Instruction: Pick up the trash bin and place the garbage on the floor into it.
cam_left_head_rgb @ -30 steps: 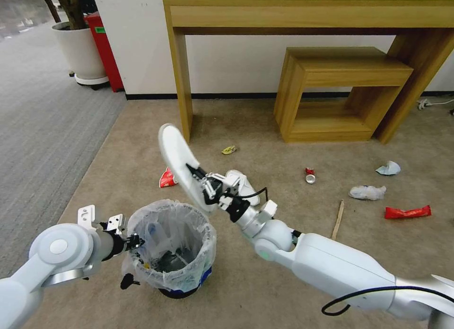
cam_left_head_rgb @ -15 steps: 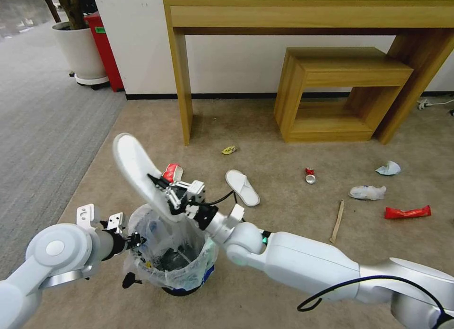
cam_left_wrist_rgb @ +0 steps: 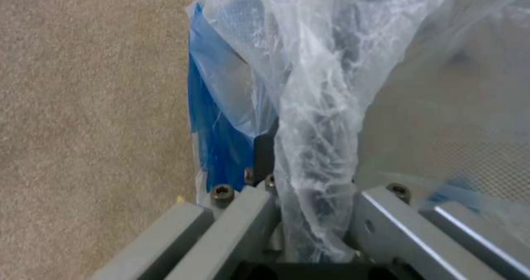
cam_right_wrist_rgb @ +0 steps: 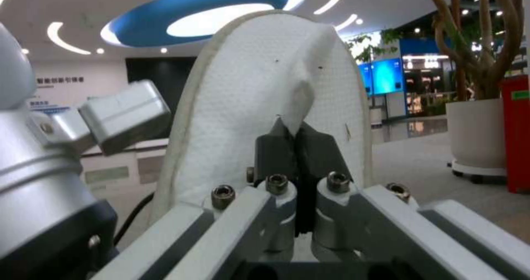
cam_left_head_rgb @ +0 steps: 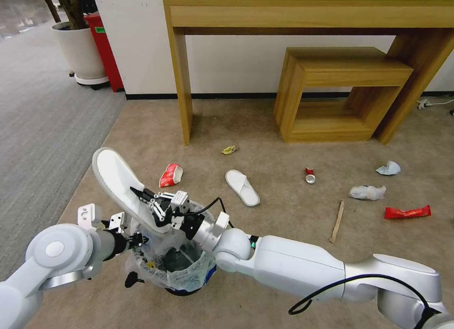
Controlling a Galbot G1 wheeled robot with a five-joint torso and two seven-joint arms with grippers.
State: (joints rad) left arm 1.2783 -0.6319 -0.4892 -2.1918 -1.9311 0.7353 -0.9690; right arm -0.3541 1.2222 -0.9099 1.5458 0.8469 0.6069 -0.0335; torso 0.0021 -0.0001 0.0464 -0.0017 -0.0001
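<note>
The carpeted floor [cam_left_head_rgb: 283,225] was strewn with garbage: a second white slipper [cam_left_head_rgb: 242,187], a red wrapper [cam_left_head_rgb: 407,211], a wooden stick [cam_left_head_rgb: 337,221], a crushed bottle [cam_left_head_rgb: 367,192], a red-white carton [cam_left_head_rgb: 170,175] and a red can [cam_left_head_rgb: 309,175]. The trash bin [cam_left_head_rgb: 182,267], lined with a plastic bag [cam_left_wrist_rgb: 326,106], was held at its left rim by the left gripper [cam_left_head_rgb: 135,239], its jaws closed on bag and rim, apparently to steady it. Above the opening, a white slipper [cam_left_head_rgb: 118,184] was pinched in the narrow jaws of the right gripper [cam_left_head_rgb: 142,195], tilted upward, evidently for release into the bin.
</note>
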